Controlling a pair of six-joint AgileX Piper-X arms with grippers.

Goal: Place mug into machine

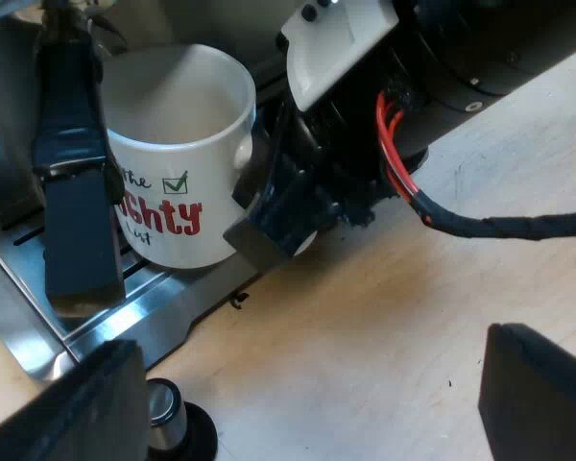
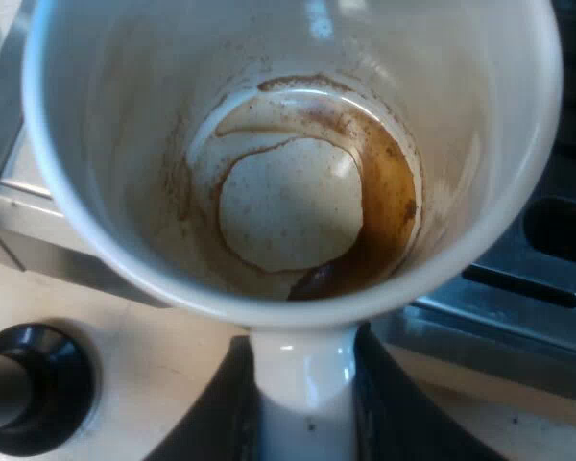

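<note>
over the drip tray (image 1: 163, 303) of the espresso machine (image 1: 5, 115): white mug (image 1: 178, 144), upright, base at or just above the metal, can't tell if it's touching. right gripper (image 1: 269, 226) clamped on the mug's handle (image 2: 302, 384), one black finger each side. brown coffee residue (image 2: 384, 202) ringed round the inside bottom of the mug. left gripper (image 1: 307, 384) hangs over the wooden table (image 1: 365, 288) near the tray, fingers wide apart, holding nothing. tamper (image 1: 168, 423) with black knob sits on the table just beside the tray edge.
</note>
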